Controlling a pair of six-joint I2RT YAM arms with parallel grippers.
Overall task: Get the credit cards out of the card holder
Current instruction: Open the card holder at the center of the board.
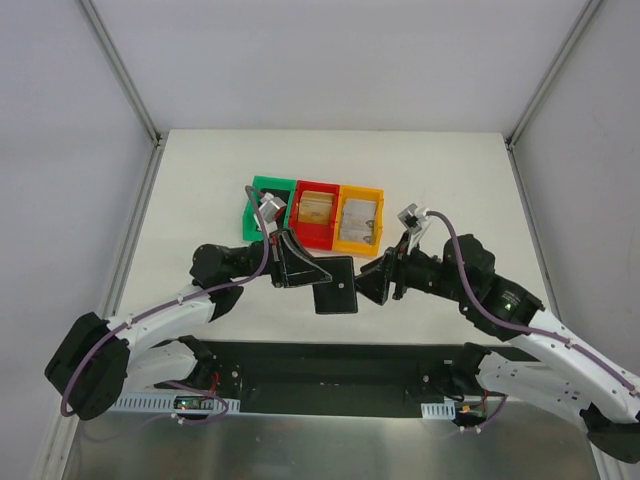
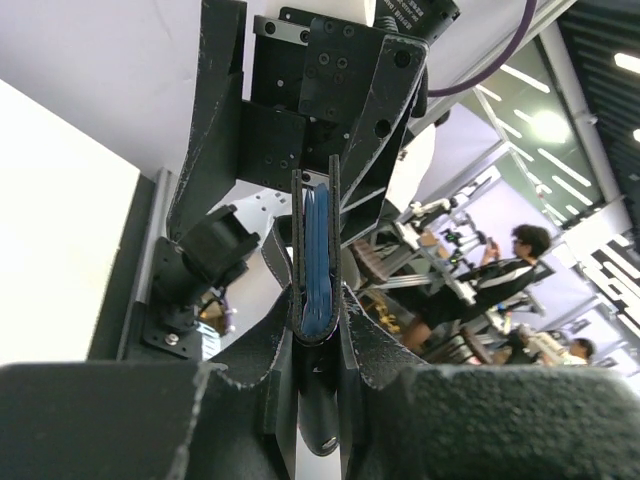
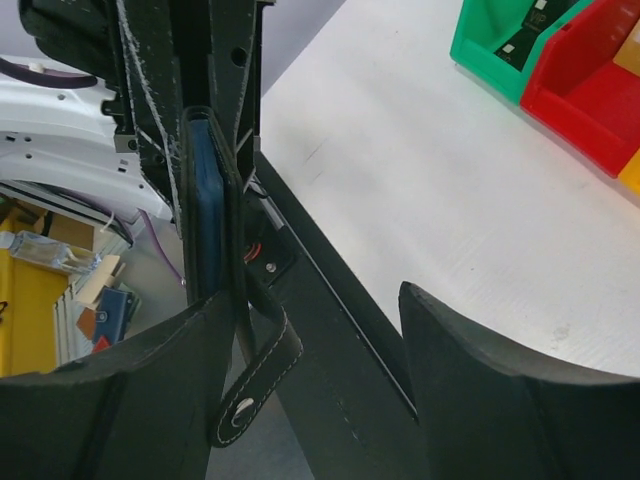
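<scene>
One stitched, black-edged card holder (image 2: 316, 262), blue inside | left gripper (image 1: 303, 266) pinches it | right gripper (image 1: 376, 281) spread wide, empty

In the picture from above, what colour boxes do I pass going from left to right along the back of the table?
green bin → red bin → orange bin

From above and behind the arms (image 1: 170, 310) we look down on the whole table (image 1: 200, 190). Our left wrist camera sits close to the holder (image 2: 316, 250), seeing it edge-on; our right wrist camera faces it from the opposite side, bins (image 3: 580, 95) beyond.
</scene>
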